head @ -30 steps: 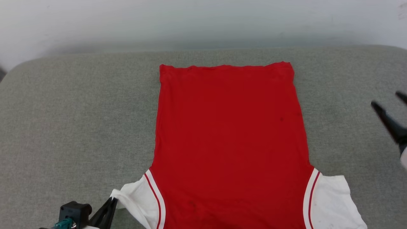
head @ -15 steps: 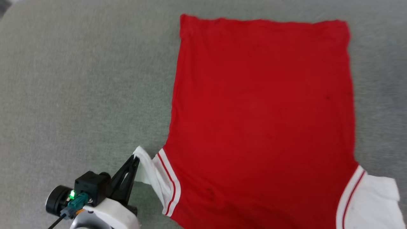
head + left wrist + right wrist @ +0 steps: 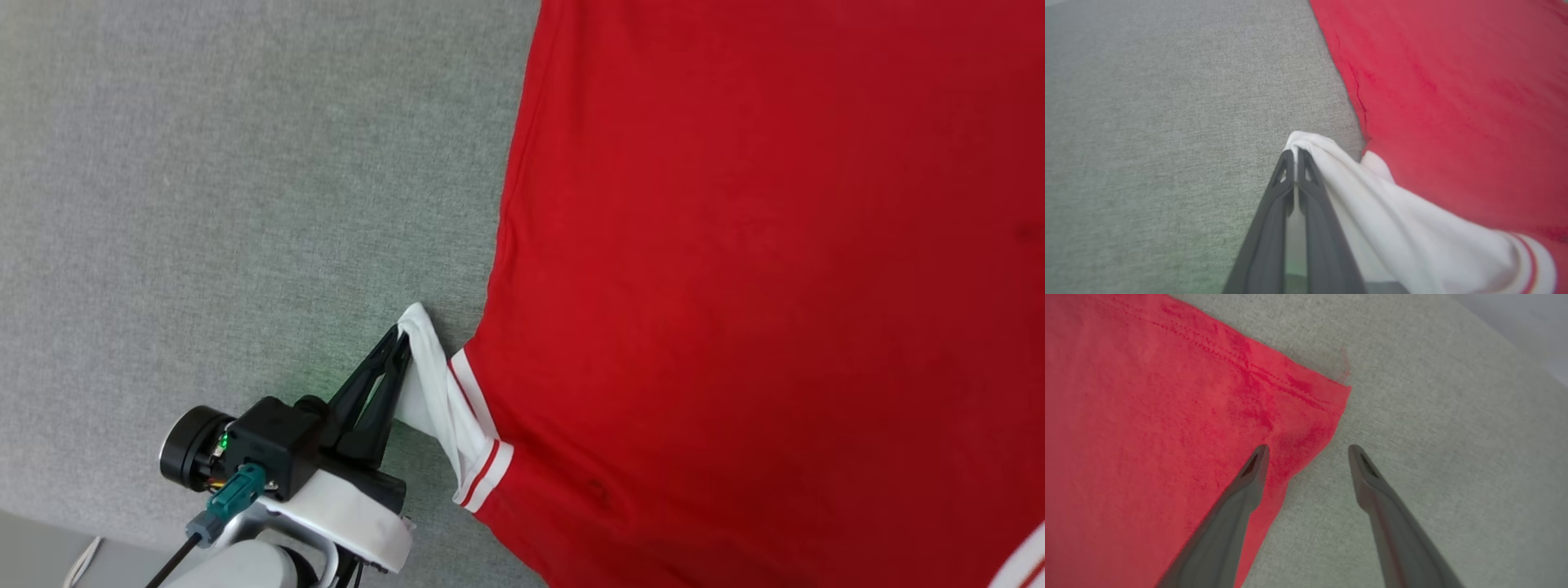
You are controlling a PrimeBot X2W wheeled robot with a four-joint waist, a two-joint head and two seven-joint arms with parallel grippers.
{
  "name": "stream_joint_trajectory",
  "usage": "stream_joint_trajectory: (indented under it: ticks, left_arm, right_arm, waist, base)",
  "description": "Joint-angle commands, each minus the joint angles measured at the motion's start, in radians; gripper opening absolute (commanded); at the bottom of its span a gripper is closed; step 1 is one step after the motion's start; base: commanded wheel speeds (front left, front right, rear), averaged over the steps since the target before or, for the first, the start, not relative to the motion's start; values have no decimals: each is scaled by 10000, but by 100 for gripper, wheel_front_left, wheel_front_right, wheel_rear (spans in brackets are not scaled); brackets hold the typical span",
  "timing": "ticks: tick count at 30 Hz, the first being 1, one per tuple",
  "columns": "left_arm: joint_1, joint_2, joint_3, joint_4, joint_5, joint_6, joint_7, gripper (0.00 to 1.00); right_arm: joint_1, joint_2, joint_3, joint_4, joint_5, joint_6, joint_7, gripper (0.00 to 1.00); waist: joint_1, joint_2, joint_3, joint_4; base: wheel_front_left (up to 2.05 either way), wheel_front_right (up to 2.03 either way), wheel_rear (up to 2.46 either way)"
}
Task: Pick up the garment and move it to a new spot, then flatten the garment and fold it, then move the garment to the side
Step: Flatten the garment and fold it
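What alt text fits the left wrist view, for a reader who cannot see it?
The left gripper is shut on the bunched edge of the white sleeve of the garment, a red shirt spread on a grey fabric surface. The sleeve drapes rightward from the two dark fingers to the red body.

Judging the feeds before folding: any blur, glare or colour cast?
Head view: sharp, faint green glow on the grey surface beside the left pincer. Left wrist view: soft, garment washed pinkish. Right wrist view: right pincer blurred near the lens.
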Motion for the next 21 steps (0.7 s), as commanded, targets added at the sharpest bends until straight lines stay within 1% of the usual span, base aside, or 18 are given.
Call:
stream_joint_trajectory:
  ticks: [1,3,7,9,10,11,12,15,17,20,21]
  left_arm:
    - [-197,-97,33,-67,68,30,-36,0]
    - [-266,-202,28,-97,155,7,-42,0]
    - [-353,-333,57,-136,293,33,-50,0]
    - [-354,-330,76,-143,354,66,-53,0]
    - [-350,-301,93,-145,390,87,-55,0]
    - [-333,-268,111,-148,390,110,-55,0]
    - [-313,-226,118,-146,435,121,-56,0]
    - [-162,-175,186,-198,394,176,-59,0]
    - [-4,-168,277,-197,308,222,-60,0]
    - [174,-183,371,-188,149,227,-61,0]
    - [252,-181,420,-166,96,216,-62,0]
  right_arm:
    - [-130,88,-143,173,-46,-7,23,100]
    - [44,236,-457,532,-36,-7,-59,100]
    - [863,477,-408,920,-103,-6,16,100]
    - [1145,471,-313,918,-173,-6,70,100]
    - [1194,465,-328,906,-190,-6,72,61]
    - [1185,457,-357,851,-232,-6,27,7]
    - [1137,455,-367,796,-264,-6,-14,0]
    - [877,396,-408,608,-339,-6,-247,0]
    - [693,315,-222,329,-410,-6,-455,0]
    - [654,381,-146,189,-210,-6,-626,0]
    - [711,330,50,40,-241,-6,-792,0]
  waist:
    - [-3,0,421,318]
    - [-3,0,540,406]
    - [-3,0,677,423]
    - [-3,0,671,385]
    - [-3,0,633,358]
    - [-3,0,573,330]
    - [-3,0,489,299]
    - [-3,0,149,183]
    - [-3,0,-155,96]
    - [-3,0,-475,-51]
    - [-3,0,-659,-128]
  base:
    - [0,0,0]
    - [0,0,0]
    - [0,0,0]
    - [0,0,0]
    - [0,0,0]
    - [0,0,0]
    - [0,0,0]
    - [0,0,0]
    - [0,0,0]
    - [0,0,0]
    - [0,0,0]
